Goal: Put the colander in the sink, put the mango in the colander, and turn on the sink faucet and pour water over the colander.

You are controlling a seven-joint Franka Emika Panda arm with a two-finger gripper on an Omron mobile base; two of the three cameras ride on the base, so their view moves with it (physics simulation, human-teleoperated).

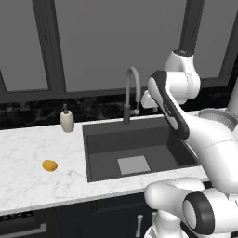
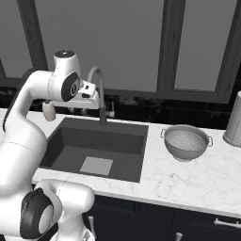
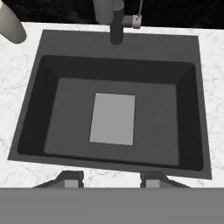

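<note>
The silvery colander [image 2: 187, 141] stands upright on the marble counter to the right of the sink [image 2: 70, 141]; in the left base view the colander [image 1: 218, 117] is partly hidden behind my arm. The mango [image 1: 49, 165] lies on the counter left of the sink [image 1: 104, 148]. The sink faucet [image 1: 131, 88] [image 2: 100, 92] rises behind the basin, spout arching forward. My gripper [image 3: 111, 180] hangs high over the sink [image 3: 39, 113], pointing down, open with nothing between its fingers. The faucet [image 3: 116, 26] base shows at the top of the hand view.
A cream soap bottle [image 1: 67, 121] [image 2: 48, 110] stands at the sink's back left corner. A pale cylinder [image 2: 234, 120] stands at the far right of the counter. Dark windows run behind the counter. A lighter grey square [image 3: 113, 118] marks the basin floor.
</note>
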